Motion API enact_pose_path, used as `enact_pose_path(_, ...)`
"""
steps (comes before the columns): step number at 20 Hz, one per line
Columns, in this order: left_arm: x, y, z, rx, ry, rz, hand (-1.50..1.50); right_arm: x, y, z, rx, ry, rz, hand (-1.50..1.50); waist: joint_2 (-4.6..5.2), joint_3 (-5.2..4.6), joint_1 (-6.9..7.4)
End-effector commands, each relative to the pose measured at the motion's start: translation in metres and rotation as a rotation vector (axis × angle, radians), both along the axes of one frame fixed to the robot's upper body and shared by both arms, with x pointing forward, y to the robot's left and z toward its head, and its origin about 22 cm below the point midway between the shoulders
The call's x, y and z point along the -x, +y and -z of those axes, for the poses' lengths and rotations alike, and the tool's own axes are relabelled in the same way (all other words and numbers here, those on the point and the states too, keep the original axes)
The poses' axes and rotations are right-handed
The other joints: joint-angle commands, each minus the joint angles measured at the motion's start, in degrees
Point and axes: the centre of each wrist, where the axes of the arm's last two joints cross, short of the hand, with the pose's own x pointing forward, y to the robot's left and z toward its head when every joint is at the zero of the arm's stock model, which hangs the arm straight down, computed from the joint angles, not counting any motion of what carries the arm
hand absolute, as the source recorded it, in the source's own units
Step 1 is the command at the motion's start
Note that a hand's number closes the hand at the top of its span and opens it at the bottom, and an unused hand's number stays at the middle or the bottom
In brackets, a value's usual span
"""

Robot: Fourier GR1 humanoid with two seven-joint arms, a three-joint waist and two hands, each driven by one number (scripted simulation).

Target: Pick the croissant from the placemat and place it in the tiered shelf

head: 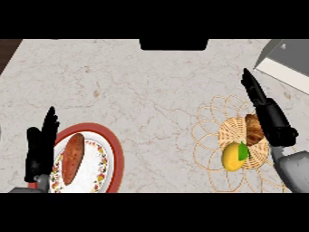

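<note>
Unlabelled croissant [253, 129] sits on woven placemat [214, 120].

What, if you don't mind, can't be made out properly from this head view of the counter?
- Croissant: partly hidden by the right hand over the wicker placemat; whether they touch is unclear.
- Grey shelf: cut off by the right edge, so its tiers don't show.
- Plate: lower part cut off, left rim behind the left hand.
- Dark object at the top edge: too little shows to identify it.
</note>
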Motion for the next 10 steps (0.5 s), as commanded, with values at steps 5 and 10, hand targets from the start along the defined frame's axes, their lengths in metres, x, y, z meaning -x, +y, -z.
enact_pose_path(5,-0.021,0.000,-0.058,-0.025,-0.231,0.245,0.00,-0.028,-0.062,-0.078,-0.325,-0.372,-0.052,1.50,-0.73,-0.44,-1.50)
enact_pose_path(10,-0.015,-0.001,-0.070,0.041,-0.251,0.373,0.00,0.003,-0.158,-0.024,-0.108,0.104,0.446,-1.50,-0.31,-0.71,-0.67)
